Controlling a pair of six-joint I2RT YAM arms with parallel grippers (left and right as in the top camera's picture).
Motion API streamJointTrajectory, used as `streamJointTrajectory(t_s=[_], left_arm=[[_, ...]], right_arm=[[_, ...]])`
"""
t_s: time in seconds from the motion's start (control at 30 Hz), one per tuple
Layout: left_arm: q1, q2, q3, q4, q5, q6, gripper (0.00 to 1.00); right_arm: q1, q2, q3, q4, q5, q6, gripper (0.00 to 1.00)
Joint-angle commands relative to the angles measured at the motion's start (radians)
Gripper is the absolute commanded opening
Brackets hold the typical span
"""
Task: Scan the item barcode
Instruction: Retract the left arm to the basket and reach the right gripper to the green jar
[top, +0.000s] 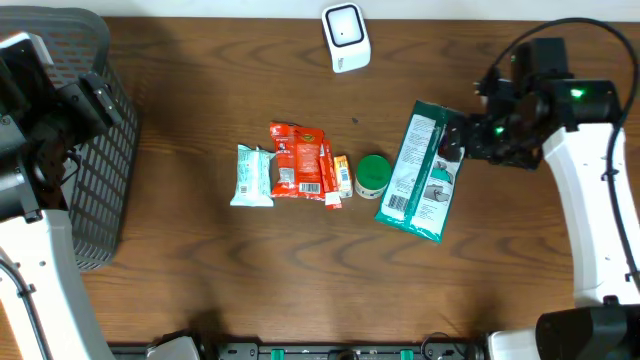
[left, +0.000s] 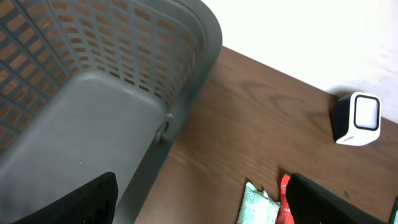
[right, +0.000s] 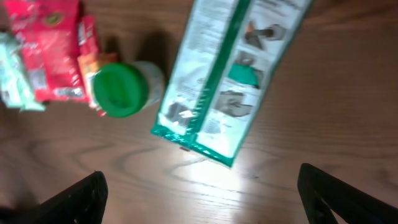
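- At the table's left edge, toward the far-left corner: grey slotted basket (top: 105, 185). The left wrist view shows its plain grey floor and perforated walls.
- Left gripper (left: 202, 193) hangs above the basket's rim. Its fingers (left: 87, 202) are spread wide with nothing between them.
- Far edge, middle: white scanner (top: 345, 37), well apart from the other things.
- Table centre, in a tight row from left to right: pale green packet (top: 253, 176), red packet (top: 298, 160), thin orange packet (top: 342, 176), jar (top: 373, 176).
- The jar's green lid is on, so its contents are hidden.
- Just right of the jar: large green-and-white pouch (top: 420, 172). It lies flat and slightly tilted, printed side up. The print includes a barcode.
- Right gripper (right: 202, 180) sits by the pouch's right long edge. Its fingers (right: 74, 199) are spread wide and pinch nothing. In the right wrist view the pouch lies ahead of them, not between.
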Motion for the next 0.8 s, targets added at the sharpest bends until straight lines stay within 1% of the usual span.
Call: streamJointTrajectory(t_s=[0.0, 0.07, 0.13, 0.3, 0.37, 0.47, 0.5, 0.57, 0.6, 0.77], left_arm=[[0.002, 0.005, 0.013, -0.003, 0.008, 0.013, 0.86], [0.002, 0.005, 0.013, -0.003, 0.008, 0.013, 0.86], [0.002, 0.005, 0.013, -0.003, 0.008, 0.013, 0.86], [0.002, 0.005, 0.013, -0.003, 0.008, 0.013, 0.87], [0.002, 0.005, 0.013, -0.003, 0.008, 0.013, 0.87], [0.002, 0.005, 0.013, -0.003, 0.008, 0.013, 0.87], [0.002, 0.005, 0.013, -0.003, 0.008, 0.013, 0.87], [0.002, 0.005, 0.013, -0.003, 0.008, 0.013, 0.87], [0.002, 0.005, 0.013, -0.003, 0.008, 0.013, 0.87], [0.002, 0.005, 0.013, -0.003, 0.008, 0.013, 0.87]], right_arm=[[0.077, 0.002, 0.001, 0.008, -0.016, 0.006, 0.91], [0.120, 0.008, 0.000, 0.026, -0.015, 0.051, 0.88], [0.161, 0.018, 0.000, 0.050, -0.010, 0.104, 0.86], [0.254, 0.074, 0.000, 0.101, 0.085, 0.230, 0.85], [0.282, 0.103, 0.000, 0.126, 0.090, 0.242, 0.80], [0.318, 0.152, 0.000, 0.167, 0.090, 0.279, 0.82], [0.325, 0.167, 0.000, 0.176, 0.090, 0.286, 0.85], [0.337, 0.197, 0.000, 0.186, 0.090, 0.302, 0.96], [0.341, 0.214, 0.000, 0.191, 0.090, 0.317, 0.99], [0.341, 0.285, 0.000, 0.198, 0.089, 0.420, 0.99]])
